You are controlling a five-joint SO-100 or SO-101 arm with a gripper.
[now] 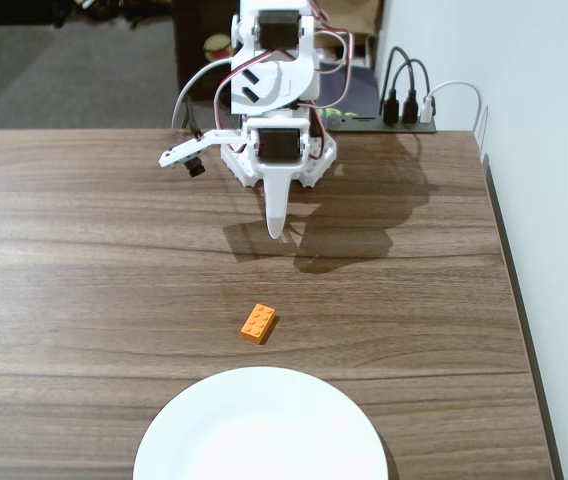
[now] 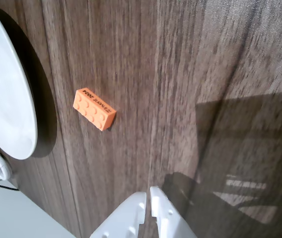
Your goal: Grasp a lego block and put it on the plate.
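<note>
Approach not begun: my gripper (image 2: 148, 198), fingertips nearly together and empty, sits bottom centre of wrist view, lego block (image 2: 94, 108) centre-left, untouched beside plate (image 2: 4, 94).

White plastic arm (image 1: 274, 100) with black motors, red and white cables, and tapered white jaws.
</note>
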